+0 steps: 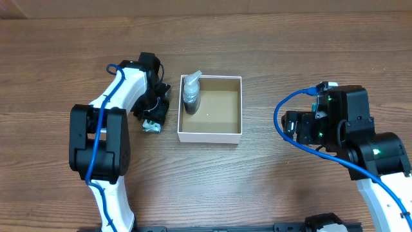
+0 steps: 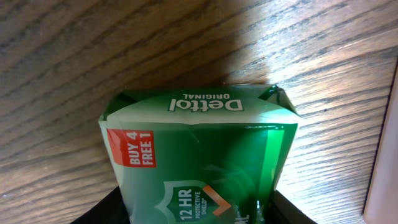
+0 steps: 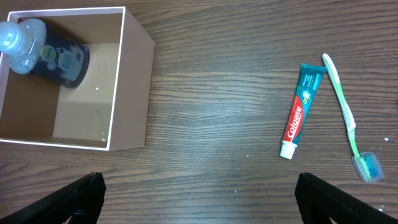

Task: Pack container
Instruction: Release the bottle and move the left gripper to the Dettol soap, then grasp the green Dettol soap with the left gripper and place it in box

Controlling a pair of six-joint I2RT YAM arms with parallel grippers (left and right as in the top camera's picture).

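The container (image 1: pixel 209 136) is a square white box with a brown inside, at the middle of the table. A dark bottle with a clear cap (image 1: pixel 191 95) lies in its left part. It also shows in the right wrist view (image 3: pixel 53 56), inside the container (image 3: pixel 127 81). My left gripper (image 1: pixel 153 122) is just left of the box, shut on a green Dettol soap pack (image 2: pixel 199 143) that fills the space between the fingers (image 2: pixel 196 211), low over the wood. My right gripper (image 1: pixel 291 125) is open and empty to the right of the box (image 3: pixel 199 193).
A Colgate toothpaste tube (image 3: pixel 301 109) and a green and white toothbrush (image 3: pixel 345 112) lie side by side on the wooden table in the right wrist view. The teal end of the tube shows in the overhead view. Bare wood lies between them and the box.
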